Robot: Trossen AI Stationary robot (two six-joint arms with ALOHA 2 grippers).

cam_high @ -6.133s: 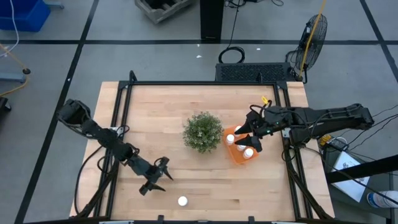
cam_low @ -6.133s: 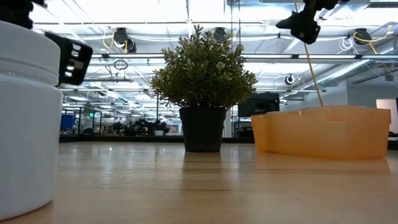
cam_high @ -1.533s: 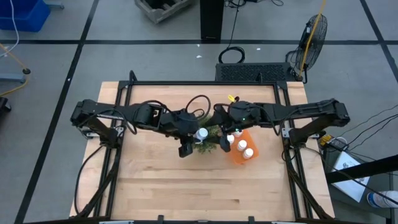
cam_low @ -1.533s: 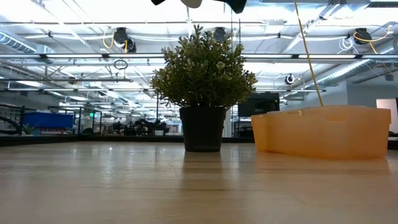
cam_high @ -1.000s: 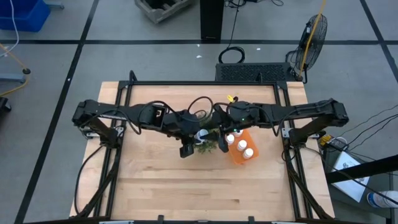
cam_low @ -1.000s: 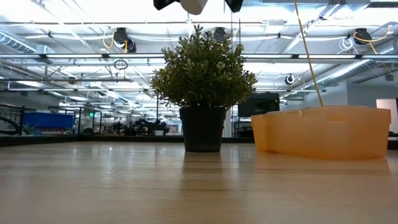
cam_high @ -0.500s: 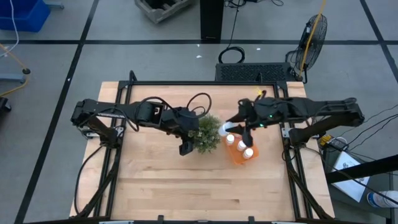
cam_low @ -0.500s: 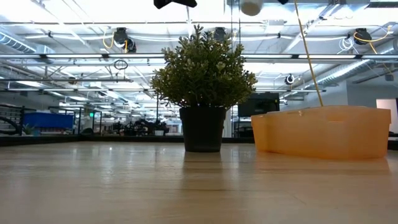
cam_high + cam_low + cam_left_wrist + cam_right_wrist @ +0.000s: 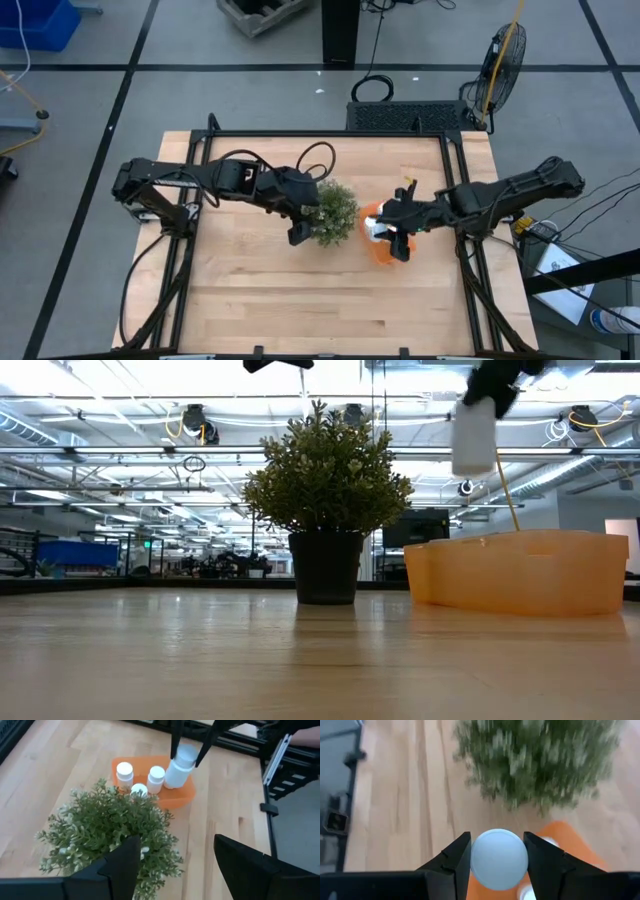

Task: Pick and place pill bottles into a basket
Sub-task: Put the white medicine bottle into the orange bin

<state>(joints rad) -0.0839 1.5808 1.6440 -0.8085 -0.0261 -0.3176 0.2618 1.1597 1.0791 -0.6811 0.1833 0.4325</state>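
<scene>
Holding a bottle point(image 9: 499, 858) by its cap, the right tool point(image 9: 383, 227) hangs above the basket point(image 9: 520, 571), fingers point(image 9: 451, 861) clamped on both sides of the cap. In the low view the held bottle hangs upright under this tool, clear of the basket rim, over the end nearest the plant point(image 9: 327, 485). From the left wrist view the same bottle shows between two dark fingers, directly over the basket, with three more bottles point(image 9: 124, 772) standing upright inside just beside it, caps up.

Left tool point(image 9: 298, 222) sits at the plant's other side, just beside the foliage, well apart from the basket. Its fingers point(image 9: 121, 865) are spread wide with nothing between them; the plant fills only the left part of the view beyond them.

Basket sits on the worktop point(image 9: 240, 270) just beside the plant, below the right tool. In the high view the right tool covers most of the basket; only orange edges and a bit of white show around it. No bottle shows on the bare worktop in the high view.
</scene>
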